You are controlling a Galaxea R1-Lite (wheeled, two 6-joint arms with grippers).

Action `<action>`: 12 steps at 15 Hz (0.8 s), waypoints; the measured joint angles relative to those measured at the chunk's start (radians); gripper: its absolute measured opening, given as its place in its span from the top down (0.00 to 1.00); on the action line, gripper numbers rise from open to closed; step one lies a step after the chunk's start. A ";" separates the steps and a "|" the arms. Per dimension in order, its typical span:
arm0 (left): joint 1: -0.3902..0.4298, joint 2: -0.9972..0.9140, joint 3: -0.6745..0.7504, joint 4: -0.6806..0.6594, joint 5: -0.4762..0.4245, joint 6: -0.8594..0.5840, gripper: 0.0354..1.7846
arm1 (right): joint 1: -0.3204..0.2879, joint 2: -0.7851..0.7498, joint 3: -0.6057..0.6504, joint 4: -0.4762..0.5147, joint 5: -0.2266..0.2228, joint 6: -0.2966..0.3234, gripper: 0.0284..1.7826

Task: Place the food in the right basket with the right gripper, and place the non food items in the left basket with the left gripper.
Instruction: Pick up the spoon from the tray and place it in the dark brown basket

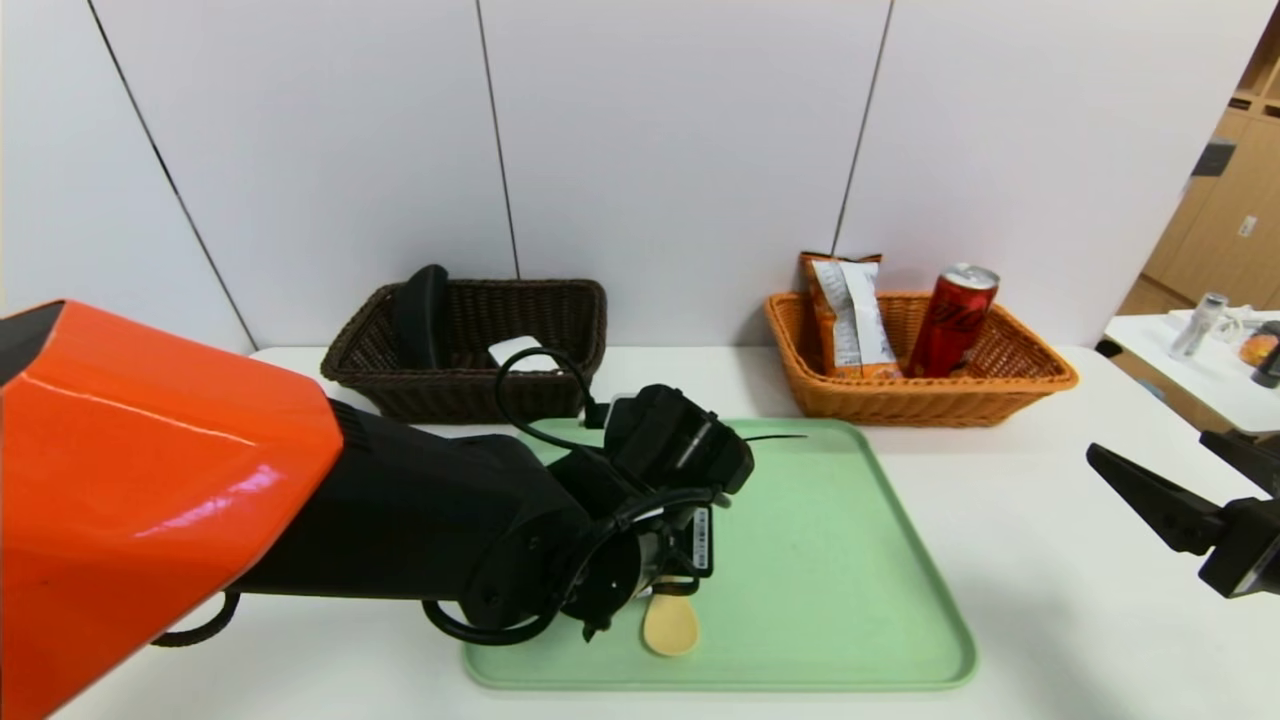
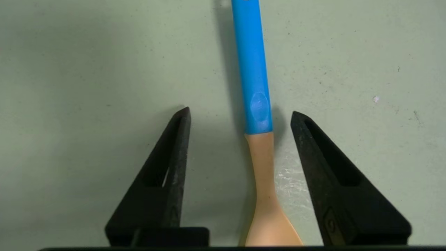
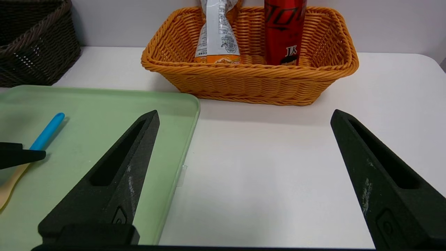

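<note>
**Operator:** I see the blue-handled yellow spoon (image 2: 259, 139) lying flat on the green tray (image 1: 850, 560), bowl end toward the robot. My left gripper (image 2: 240, 113) hangs right over it, fingers spread with one on each side of the spot where the blue handle meets the yellow neck. Neither finger touches the spoon, so it grips nothing.

**Observer:** And the baskets?

**Operator:** The dark brown wicker basket (image 1: 470, 400) sits behind the tray on the robot's left. A long black case (image 1: 422, 315) leans upright at its left end, and something white (image 1: 520, 352) lies in the middle; I can't tell which item that is. The orange wicker basket (image 1: 920, 400) sits behind the tray's right corner, holding the orange snack bag (image 1: 848, 315), silvery-white back facing me, and the red soda can (image 1: 952, 318), tilted against the basket's side.

**Observer:** Right arm?

**Operator:** My right gripper (image 3: 244, 116) is parked over the white table (image 1: 1050, 560), just off the tray's right edge, pointing at the orange basket. Its jaws stand wide apart and empty.
</note>
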 joint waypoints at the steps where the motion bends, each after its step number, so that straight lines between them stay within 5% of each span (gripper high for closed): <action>1: 0.000 0.000 0.000 0.001 0.000 0.004 0.52 | 0.000 -0.001 0.000 0.000 0.000 0.000 0.05; 3: 0.000 0.001 0.001 0.003 -0.001 0.004 0.66 | 0.000 -0.003 0.000 0.001 0.000 0.000 0.05; 4: 0.000 0.001 0.002 0.004 -0.003 0.004 0.94 | 0.000 -0.005 0.000 0.002 -0.001 0.000 0.05; 12: 0.009 -0.018 -0.008 0.008 0.025 0.019 0.94 | 0.000 -0.010 0.000 0.004 0.000 0.000 0.05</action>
